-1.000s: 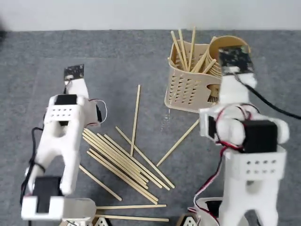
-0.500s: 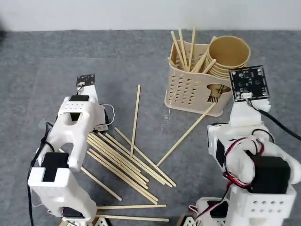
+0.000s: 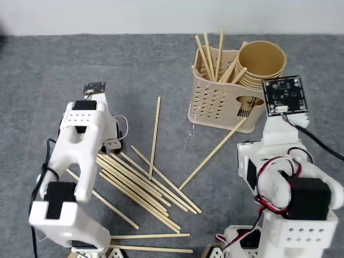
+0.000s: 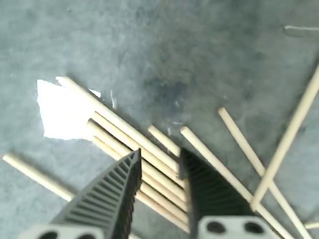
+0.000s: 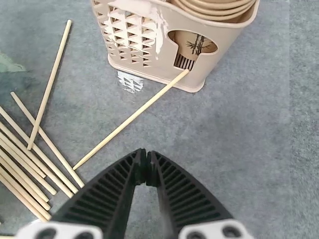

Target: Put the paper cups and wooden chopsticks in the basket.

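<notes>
Chopstick pile [image 3: 140, 192], partly under left arm [image 3: 80, 145]

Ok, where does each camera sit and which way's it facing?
High view: fixed above the table, looking down on basket, chopstick pile, left arm, right arm.
Left wrist view: on the left arm, looking past the open left gripper at the pile.
Right wrist view: on the right arm, looking past the shut right gripper toward the basket.
High and right wrist views share the chopstick ending at the basket.
</notes>
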Robot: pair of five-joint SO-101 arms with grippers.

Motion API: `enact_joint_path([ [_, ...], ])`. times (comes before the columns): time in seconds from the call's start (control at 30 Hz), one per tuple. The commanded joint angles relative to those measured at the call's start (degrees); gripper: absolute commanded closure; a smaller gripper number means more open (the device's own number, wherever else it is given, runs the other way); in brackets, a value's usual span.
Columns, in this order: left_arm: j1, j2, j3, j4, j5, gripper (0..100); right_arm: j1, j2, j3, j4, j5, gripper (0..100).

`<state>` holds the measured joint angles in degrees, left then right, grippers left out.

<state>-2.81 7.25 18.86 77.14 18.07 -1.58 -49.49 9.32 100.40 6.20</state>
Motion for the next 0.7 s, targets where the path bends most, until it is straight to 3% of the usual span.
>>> enact_joint_path([
  [0.0,0.2,-5.7,1.7,1.0,0.4,83,0.4,-1.0,-0.3,1.5,0.4,98.3],
  [0.17,0.0,-8.2,8.0,-0.1,0.2,83,0.4,-1.0,0.3,1.6,0.5,98.3],
  [0.43,-0.9,-6.7,16.3,-14.4,0.4,83,0.4,-1.0,1.5,1.6,0.5,98.3],
  [0.67,-0.9,0.9,12.8,-17.4,0.5,83,0.4,-1.0,1.5,1.6,0.6,98.3],
])
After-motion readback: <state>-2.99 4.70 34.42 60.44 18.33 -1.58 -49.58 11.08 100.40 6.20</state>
